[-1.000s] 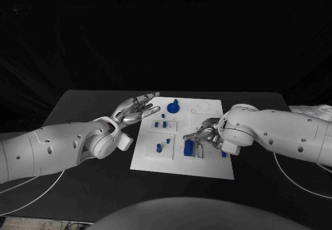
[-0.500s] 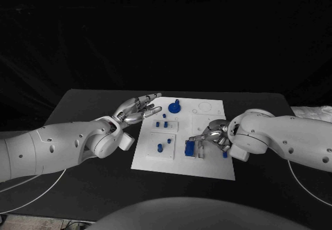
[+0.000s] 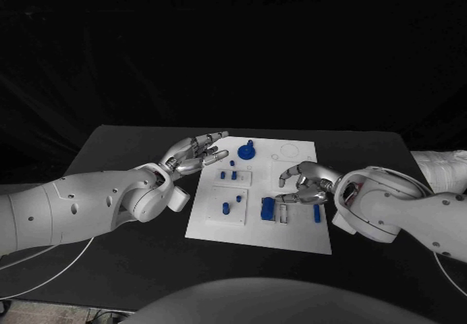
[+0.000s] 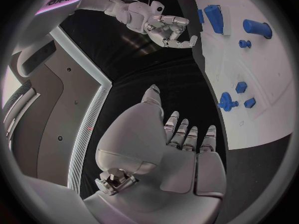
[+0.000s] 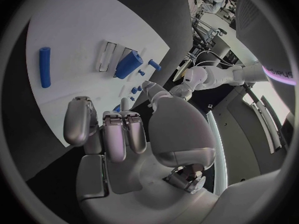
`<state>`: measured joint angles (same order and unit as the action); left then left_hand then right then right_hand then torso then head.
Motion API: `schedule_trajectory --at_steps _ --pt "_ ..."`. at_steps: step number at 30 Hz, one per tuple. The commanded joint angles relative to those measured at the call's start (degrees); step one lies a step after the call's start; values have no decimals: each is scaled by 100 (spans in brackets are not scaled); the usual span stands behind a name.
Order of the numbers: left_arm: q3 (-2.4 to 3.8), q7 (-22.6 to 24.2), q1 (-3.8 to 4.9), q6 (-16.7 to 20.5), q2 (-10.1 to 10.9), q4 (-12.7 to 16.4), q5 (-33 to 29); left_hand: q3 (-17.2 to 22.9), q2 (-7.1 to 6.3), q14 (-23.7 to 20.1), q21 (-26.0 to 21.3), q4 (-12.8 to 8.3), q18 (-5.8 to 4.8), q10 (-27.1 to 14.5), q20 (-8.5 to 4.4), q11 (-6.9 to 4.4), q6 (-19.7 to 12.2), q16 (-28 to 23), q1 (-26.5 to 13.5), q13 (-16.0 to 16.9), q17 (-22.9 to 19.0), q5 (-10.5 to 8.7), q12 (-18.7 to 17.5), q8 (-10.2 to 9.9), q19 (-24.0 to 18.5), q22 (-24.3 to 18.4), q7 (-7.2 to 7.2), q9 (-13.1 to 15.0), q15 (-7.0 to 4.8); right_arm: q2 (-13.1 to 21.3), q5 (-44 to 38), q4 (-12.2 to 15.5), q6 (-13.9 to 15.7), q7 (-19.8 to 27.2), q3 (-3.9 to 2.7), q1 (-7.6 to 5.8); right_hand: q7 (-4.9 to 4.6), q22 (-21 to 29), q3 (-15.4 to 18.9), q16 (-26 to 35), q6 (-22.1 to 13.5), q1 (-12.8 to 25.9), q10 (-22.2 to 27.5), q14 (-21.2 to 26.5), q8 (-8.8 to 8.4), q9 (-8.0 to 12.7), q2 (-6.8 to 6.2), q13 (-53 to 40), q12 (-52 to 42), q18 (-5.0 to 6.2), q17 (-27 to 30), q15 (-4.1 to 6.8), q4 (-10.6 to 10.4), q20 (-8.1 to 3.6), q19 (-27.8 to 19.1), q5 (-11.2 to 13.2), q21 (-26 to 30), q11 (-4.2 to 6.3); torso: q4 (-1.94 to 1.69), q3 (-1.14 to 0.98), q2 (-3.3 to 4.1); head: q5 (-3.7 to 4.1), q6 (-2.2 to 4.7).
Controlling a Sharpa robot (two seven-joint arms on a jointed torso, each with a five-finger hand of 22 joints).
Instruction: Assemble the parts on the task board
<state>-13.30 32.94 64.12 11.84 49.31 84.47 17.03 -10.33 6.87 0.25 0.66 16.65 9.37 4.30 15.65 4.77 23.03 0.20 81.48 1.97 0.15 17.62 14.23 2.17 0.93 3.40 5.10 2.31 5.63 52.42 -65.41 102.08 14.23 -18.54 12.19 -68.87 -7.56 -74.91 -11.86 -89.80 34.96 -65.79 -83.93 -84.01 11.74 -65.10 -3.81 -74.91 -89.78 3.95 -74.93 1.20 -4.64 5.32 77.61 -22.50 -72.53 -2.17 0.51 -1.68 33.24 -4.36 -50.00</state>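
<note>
The white task board (image 3: 255, 228) lies mid-table. A blue block (image 3: 266, 208) stands beside two slots. A blue rod (image 3: 316, 213) lies flat near the board's right edge, also seen as the rod (image 5: 45, 67) in the right wrist view. A round blue part (image 3: 245, 151) sits at the far end, with small blue pegs (image 3: 227, 175) below it. My right hand (image 3: 306, 183) hovers over the board's right half, fingers loosely curled and apart, holding nothing. My left hand (image 3: 198, 152) stays open at the board's far left corner, fingers stretched out.
The black table (image 3: 117, 155) surrounds the board. A white cloth-like bundle (image 3: 443, 165) lies at the table's right edge. My right forearm (image 3: 389, 212) lies over the table to the right of the board.
My right hand has lifted off the board's right side and drawn back, uncovering the blue rod lying there. The right arm swung outward. The left hand has not moved.
</note>
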Motion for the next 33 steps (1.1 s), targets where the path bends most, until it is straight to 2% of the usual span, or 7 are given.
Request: schedule_trajectory --at_steps 1,6,11,15,24,26,33 --pt "5 59 -2 -74 -9 16 20 -52 4 34 12 -1 91 5 49 28 -10 9 54 9 8 37 35 27 -1 8 48 8 22 39 -1262 59 636 499 6 164 -14 -891 53 -20 -95 -112 -607 -599 175 -52 -10 -1509 -22 59 -1507 -64 10 20 -104 131 98 -56 3 4 4 -6 0" --pt "5 54 -5 -91 -21 17 20 -58 26 42 14 -5 90 9 51 42 8 13 116 10 10 64 47 29 1 12 70 10 27 11 -1784 37 935 576 7 452 -6 -877 202 -20 -235 -203 -607 -599 769 -329 -32 -1509 -22 81 -1507 -90 -95 58 -162 500 140 -65 -6 0 9 -10 0" --pt "5 50 -7 -103 -24 19 20 -69 41 48 15 -2 90 11 52 48 19 16 157 10 12 112 56 29 3 13 81 11 31 -72 -2040 -36 1126 635 7 671 1 -869 326 -20 -392 -234 -607 -599 1248 -536 -49 -1509 -22 87 -1507 -94 -234 72 -183 565 155 -66 -7 1 4 -21 0" --pt "5 43 -8 -108 -15 25 20 -75 49 51 15 -3 90 13 54 50 30 18 180 10 14 140 62 30 4 15 85 12 35 -123 -2122 -96 1182 667 7 771 5 -862 358 -20 -469 -282 -607 -599 1476 -615 -44 -1509 -22 93 -1507 -97 -284 75 -204 482 178 -70 -8 0 2 -36 0" --pt "5 35 -8 -129 -10 23 20 -85 65 62 18 -4 90 13 59 51 59 24 222 10 17 183 66 34 8 23 103 14 44 -206 -2149 -191 1169 653 7 858 11 -848 382 -20 -540 -344 -607 -599 1785 -696 -26 -1509 -22 103 -1507 -102 -340 81 -240 306 219 -72 0 4 1 -22 0" --pt "5 31 -8 -139 -12 22 20 -87 72 68 19 -5 90 14 61 53 72 27 236 11 19 197 70 36 10 26 110 16 48 -224 -2151 -203 1147 640 7 867 15 -847 378 -20 -554 -381 -607 -599 1893 -727 -19 -1509 -22 104 -1507 -102 -339 81 -244 211 222 -72 -2 3 2 -20 0" --pt "5 17 -9 -158 -9 25 20 -109 94 99 25 -2 91 17 70 66 155 45 282 12 30 229 84 49 19 41 147 24 80 -267 -2177 -252 1027 578 7 891 25 -830 232 -20 -640 -682 -607 -599 2249 -761 -31 -1509 -22 118 -1507 -96 -191 78 -291 -561 278 -64 -5 1 6 -31 0"
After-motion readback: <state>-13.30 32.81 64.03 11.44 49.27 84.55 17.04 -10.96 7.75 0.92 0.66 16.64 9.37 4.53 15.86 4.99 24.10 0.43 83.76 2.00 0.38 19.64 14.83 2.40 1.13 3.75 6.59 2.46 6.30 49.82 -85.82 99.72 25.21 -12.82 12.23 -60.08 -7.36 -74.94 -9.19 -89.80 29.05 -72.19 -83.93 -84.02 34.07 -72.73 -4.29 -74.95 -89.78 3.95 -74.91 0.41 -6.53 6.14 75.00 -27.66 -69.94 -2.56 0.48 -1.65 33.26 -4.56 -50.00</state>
